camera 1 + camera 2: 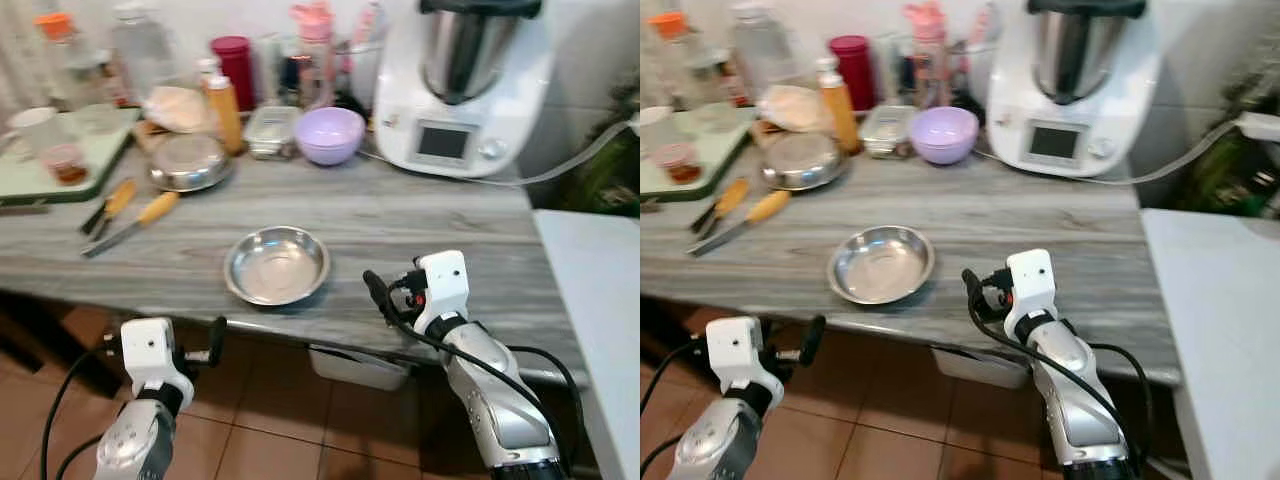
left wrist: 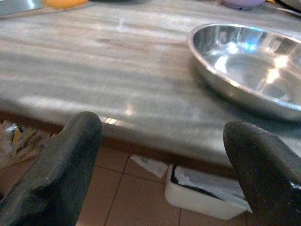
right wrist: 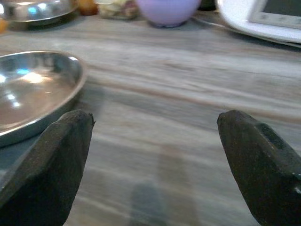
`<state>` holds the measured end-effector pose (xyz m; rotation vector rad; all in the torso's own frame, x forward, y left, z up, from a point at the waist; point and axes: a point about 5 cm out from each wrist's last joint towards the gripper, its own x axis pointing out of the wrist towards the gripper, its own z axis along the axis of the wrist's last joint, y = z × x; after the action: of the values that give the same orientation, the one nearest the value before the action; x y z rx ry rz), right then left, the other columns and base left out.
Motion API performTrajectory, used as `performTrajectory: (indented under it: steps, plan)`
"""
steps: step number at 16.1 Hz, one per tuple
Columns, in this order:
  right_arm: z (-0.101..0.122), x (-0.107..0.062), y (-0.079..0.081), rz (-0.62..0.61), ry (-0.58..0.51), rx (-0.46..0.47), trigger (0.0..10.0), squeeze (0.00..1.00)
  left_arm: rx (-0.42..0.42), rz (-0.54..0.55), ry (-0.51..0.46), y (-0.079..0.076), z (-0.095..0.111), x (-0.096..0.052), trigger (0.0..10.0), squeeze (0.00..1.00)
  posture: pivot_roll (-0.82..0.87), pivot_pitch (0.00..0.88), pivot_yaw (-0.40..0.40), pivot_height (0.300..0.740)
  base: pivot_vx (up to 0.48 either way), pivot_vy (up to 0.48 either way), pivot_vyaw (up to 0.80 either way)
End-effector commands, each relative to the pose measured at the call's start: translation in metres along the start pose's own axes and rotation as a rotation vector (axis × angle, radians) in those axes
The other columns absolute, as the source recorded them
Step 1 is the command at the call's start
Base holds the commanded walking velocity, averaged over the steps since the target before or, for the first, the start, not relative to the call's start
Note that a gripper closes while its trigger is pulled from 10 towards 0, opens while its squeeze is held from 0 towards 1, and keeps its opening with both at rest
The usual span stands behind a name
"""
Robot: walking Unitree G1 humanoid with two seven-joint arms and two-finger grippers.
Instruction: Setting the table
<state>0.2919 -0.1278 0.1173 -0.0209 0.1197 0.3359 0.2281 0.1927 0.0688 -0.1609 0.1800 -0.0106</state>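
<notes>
I stood at a grey wood-grain table (image 1: 420, 215) with both arms raised in front of me. My right claw (image 1: 378, 296) hovered just over the near edge of the table, its two black fingers spread wide and holding nothing, with an empty steel plate (image 1: 277, 264) just beside it toward my left. I judged the plate sat alone near the front edge because it was the piece being laid out, and my right claw was lined up level with the tabletop to reach it. My left claw (image 1: 214, 340) hung lower, just off the table's edge above the tiled floor (image 1: 270, 420), also wide open and empty, as if waiting its turn. I counted two steel plates: the one in front of me and a second plate (image 1: 188, 162) farther back to my left. There were two knives (image 1: 128, 215) with yellow handles, one purple bowl (image 1: 330, 134), and one white kitchen machine (image 1: 462, 85). Bottles and jars crowded the back, too blurred to count.
</notes>
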Motion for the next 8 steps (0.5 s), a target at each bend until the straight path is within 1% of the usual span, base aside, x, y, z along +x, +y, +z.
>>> performTrajectory:
  steps: [1,2,3,4,5,6,7,8]
  plan:
    - [0.008,0.001,-0.001,-0.014,-0.025,0.006,10.0,0.00,0.032,0.037,-0.011,0.006,0.002,0.002,10.0,0.00,-0.19,0.000,0.050,0.740,0.000,0.000,-0.71]
    - [0.007,0.001,-0.002,-0.024,-0.025,0.009,10.0,0.00,0.050,0.038,-0.013,0.006,0.003,0.002,10.0,0.00,-0.19,0.000,0.055,0.740,0.000,0.000,-0.72]
    - [0.003,-0.001,-0.004,-0.041,-0.012,0.035,10.0,0.00,0.043,0.028,-0.009,0.005,0.001,0.003,10.0,0.00,-0.19,0.000,0.060,0.740,0.000,0.000,-0.72]
    - [0.002,-0.002,-0.005,-0.052,-0.008,0.037,10.0,0.00,0.045,0.025,-0.009,0.004,0.001,0.003,10.0,0.00,-0.19,0.000,0.064,0.740,0.000,0.000,-0.71]
    - [0.001,-0.003,-0.005,-0.059,-0.013,0.043,10.0,0.00,0.049,0.019,-0.015,0.002,0.002,0.004,10.0,0.00,-0.20,0.000,0.067,0.740,0.000,0.000,-0.72]
    - [0.003,-0.004,-0.005,-0.070,-0.033,0.069,10.0,0.00,0.044,0.012,-0.022,-0.001,0.003,0.005,10.0,0.00,-0.20,0.000,0.070,0.740,0.000,0.000,-0.74]
    - [0.004,-0.005,-0.006,-0.086,-0.038,0.069,10.0,0.00,0.048,0.002,-0.028,-0.004,0.004,0.008,10.0,0.00,-0.20,0.000,0.072,0.740,0.000,0.000,0.00]
    - [0.003,-0.005,-0.009,-0.109,-0.035,0.090,10.0,0.00,0.051,-0.006,-0.035,-0.006,0.005,0.009,10.0,0.00,-0.20,0.000,0.072,0.740,0.000,0.000,0.00]
